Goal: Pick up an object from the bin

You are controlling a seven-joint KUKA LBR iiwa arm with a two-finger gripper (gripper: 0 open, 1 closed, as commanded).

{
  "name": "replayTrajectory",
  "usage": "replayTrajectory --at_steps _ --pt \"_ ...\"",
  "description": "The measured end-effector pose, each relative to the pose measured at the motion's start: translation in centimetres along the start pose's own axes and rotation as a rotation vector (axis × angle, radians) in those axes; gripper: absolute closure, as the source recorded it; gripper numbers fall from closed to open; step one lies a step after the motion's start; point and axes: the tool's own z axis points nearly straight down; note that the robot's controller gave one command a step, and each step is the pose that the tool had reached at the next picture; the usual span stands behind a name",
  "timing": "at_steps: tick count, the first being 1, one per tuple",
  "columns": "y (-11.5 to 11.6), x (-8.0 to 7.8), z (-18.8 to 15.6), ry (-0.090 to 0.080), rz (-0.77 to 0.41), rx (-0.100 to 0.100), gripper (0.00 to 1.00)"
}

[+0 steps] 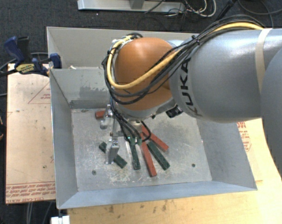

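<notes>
My gripper [114, 152] hangs below the arm's wrist, low over the left middle of the bin floor. Its tip stands over the middle of a dark green stick [119, 162], whose two ends show to its left and right. Whether it touches that stick I cannot tell. Directly to its right lies a long dark green stick [134, 157].
Further right, a red stick [149, 162], a green stick [158, 156] and another red stick [157, 143] fan out across the bin's middle. A small red block [100, 113] lies near the back left wall. The arm and its cables cover the bin's back right.
</notes>
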Motion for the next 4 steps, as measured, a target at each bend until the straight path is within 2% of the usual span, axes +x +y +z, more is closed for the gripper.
replayTrajectory --at_steps 1,2,3,4 --pt "-0.1 -0.2 -0.5 -0.008 0.004 -0.002 0.0" --pt "-1.5 -0.9 3.5 -0.016 -0.002 -0.005 0.0" --pt "-2.5 -2.3 9.1 -0.011 0.057 -0.003 0.0" --pt "-6.2 -3.5 14.7 -0.022 -0.125 -0.007 1.0"
